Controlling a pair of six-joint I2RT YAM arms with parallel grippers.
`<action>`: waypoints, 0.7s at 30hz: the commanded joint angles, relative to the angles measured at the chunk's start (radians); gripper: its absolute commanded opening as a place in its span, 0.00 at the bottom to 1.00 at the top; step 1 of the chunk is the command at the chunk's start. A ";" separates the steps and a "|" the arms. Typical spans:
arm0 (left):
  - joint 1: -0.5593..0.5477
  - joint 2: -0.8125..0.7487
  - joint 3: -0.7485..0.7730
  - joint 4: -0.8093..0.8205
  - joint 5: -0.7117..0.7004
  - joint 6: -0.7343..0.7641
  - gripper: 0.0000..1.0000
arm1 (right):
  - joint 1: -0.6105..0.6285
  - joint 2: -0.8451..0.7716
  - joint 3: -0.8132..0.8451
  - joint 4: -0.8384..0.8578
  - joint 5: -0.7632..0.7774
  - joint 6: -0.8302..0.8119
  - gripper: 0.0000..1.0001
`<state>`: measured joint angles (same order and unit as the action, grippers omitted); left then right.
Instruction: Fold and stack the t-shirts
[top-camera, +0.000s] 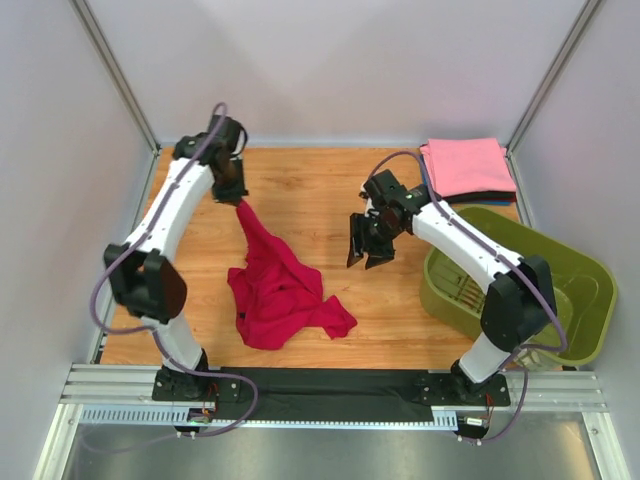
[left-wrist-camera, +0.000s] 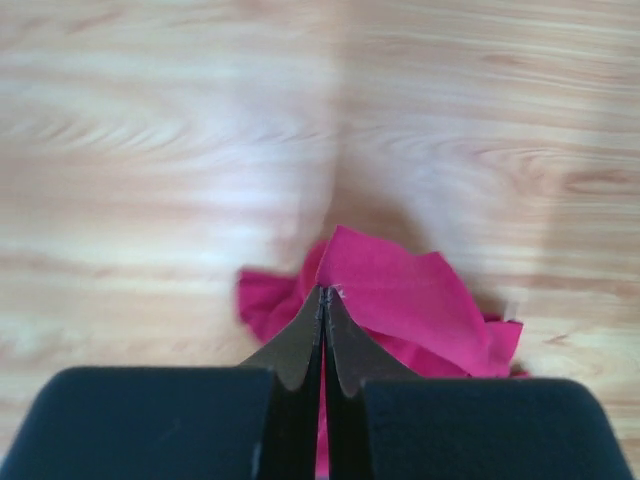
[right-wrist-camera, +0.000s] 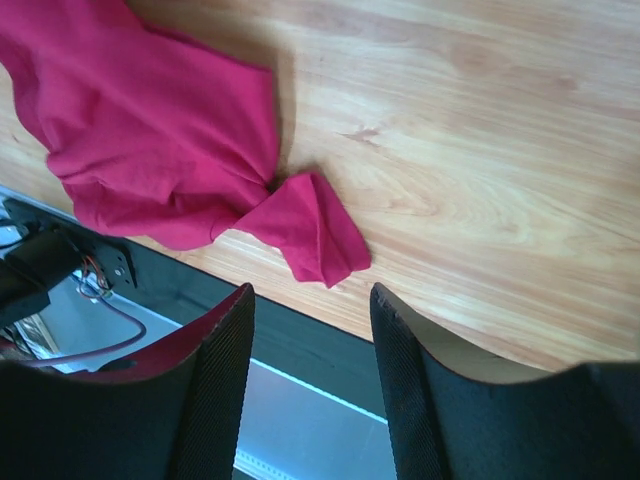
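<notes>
A crimson-red t-shirt (top-camera: 280, 295) lies crumpled on the wooden table, with one end drawn up toward the back left. My left gripper (top-camera: 236, 196) is shut on that raised end. In the left wrist view its jaws (left-wrist-camera: 325, 292) are pressed together with red cloth (left-wrist-camera: 400, 290) between and behind them. My right gripper (top-camera: 367, 250) hangs open above the table to the right of the shirt, holding nothing. In the right wrist view the gripper (right-wrist-camera: 312, 295) has empty space between its fingers, with the shirt (right-wrist-camera: 160, 140) lying beyond. A folded pink t-shirt (top-camera: 465, 165) tops a stack with dark layers (top-camera: 492, 196) at the back right.
An olive-green plastic basket (top-camera: 590, 300) stands at the right, next to the right arm's base. A black strip (top-camera: 330, 385) runs along the table's near edge. White walls with metal posts close in the back and both sides.
</notes>
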<state>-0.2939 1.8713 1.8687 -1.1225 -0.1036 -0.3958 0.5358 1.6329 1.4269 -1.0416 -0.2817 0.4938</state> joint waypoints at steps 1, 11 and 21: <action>0.091 -0.130 -0.158 -0.057 -0.097 -0.026 0.00 | 0.030 0.042 -0.066 0.136 -0.039 0.019 0.52; 0.160 -0.228 -0.278 -0.023 -0.145 0.000 0.00 | 0.096 0.170 -0.166 0.311 -0.116 -0.047 0.53; 0.162 -0.232 -0.264 -0.020 -0.128 0.014 0.00 | 0.098 0.304 -0.072 0.347 -0.131 -0.133 0.53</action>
<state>-0.1349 1.6562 1.5719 -1.1526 -0.2272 -0.3958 0.6357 1.9057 1.3037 -0.7536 -0.3813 0.4107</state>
